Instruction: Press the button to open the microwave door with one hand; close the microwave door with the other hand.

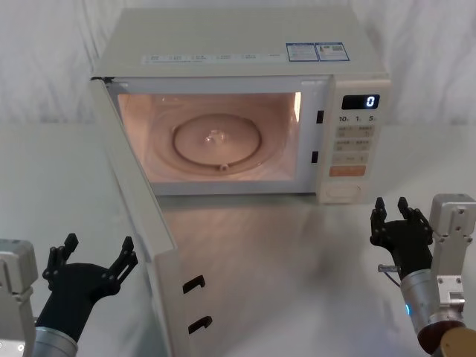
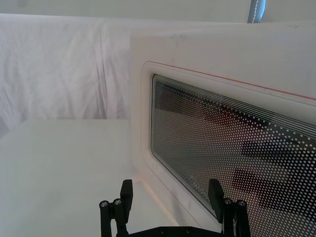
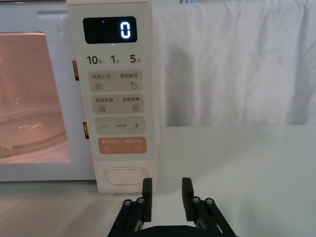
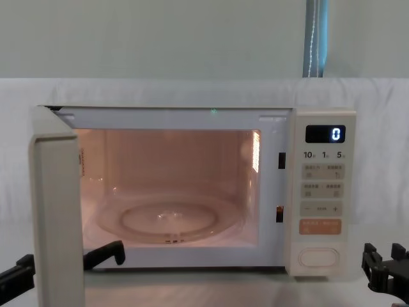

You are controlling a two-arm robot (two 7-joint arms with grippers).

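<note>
Two black hands are hanging low at the front of the scene while the microwave door [image 1: 141,216] is standing wide open, hinged at the robot's left and swung out toward the robot, its inner face with two dark latch hooks turned to the lit cavity [image 1: 216,137]. Left hand [image 1: 91,262] is hovering just outside the door with its fingers spread wide and nothing between them; its wrist camera is looking straight onto the dotted window [image 2: 232,148] of the door's outer face, close by though not touching. Right hand [image 1: 392,217] is waiting in front of the control panel [image 1: 355,137], below and a little to the right of the button [image 1: 348,191], its fingers narrow, nearly together, and empty.

Judging by the open door, the press is done and the closing is in hand — work for the left hand. A good push would land flat on the outer face, out toward the free edge and away from the hinge, where the door should swing most easily. Following the arc round — not shoving straight ahead — should keep the microwave from sliding on the white surface [image 1: 282,245], and a firm last nudge would be needed to seat the hooks.
</note>
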